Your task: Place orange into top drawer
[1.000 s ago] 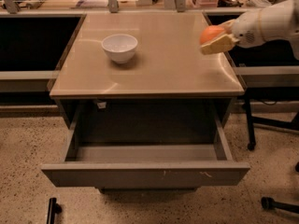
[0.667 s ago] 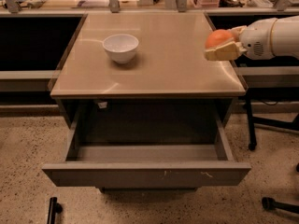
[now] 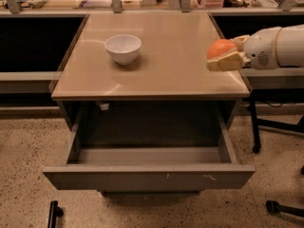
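The orange (image 3: 219, 48) is held in my gripper (image 3: 223, 56), which is shut on it at the right side of the tabletop, above the surface. The white arm reaches in from the right edge. The top drawer (image 3: 147, 176) is pulled open below the tabletop; its grey front panel has small white scuffs and its inside looks bare. The gripper is above and to the right of the drawer opening.
A white bowl (image 3: 123, 48) stands on the beige tabletop (image 3: 156, 75) at the left middle. Dark chair legs and a caster (image 3: 273, 206) stand on the speckled floor at the right. Clutter lines the shelf behind.
The gripper with the orange has moved a little toward the front of the tabletop. The drawer and bowl have not moved.
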{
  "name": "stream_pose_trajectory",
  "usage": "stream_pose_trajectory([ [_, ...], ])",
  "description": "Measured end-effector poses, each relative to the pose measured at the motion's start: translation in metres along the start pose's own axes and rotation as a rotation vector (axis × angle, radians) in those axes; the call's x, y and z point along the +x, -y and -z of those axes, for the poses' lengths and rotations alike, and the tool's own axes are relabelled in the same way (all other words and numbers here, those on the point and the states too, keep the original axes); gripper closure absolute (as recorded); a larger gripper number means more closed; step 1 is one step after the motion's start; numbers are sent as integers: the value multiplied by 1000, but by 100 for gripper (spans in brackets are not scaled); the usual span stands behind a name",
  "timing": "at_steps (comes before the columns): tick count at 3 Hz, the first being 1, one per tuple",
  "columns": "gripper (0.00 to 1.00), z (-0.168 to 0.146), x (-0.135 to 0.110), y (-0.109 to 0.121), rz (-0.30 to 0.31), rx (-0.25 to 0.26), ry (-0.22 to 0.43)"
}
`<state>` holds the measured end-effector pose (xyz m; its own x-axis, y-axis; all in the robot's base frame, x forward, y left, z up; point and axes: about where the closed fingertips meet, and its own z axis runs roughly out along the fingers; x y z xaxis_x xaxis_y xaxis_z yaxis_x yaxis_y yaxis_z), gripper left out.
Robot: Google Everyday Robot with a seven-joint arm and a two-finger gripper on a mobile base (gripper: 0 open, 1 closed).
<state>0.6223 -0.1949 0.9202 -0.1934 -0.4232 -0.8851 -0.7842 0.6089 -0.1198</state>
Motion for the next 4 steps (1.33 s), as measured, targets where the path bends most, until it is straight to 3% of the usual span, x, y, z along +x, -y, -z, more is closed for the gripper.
stream_pose_trajectory([
  [2, 100, 4, 67, -79, -238, -120, -108],
  [3, 100, -2, 97, -101, -342, -156, -148],
  [4, 100, -3, 99, -103, -347, -160, -152],
])
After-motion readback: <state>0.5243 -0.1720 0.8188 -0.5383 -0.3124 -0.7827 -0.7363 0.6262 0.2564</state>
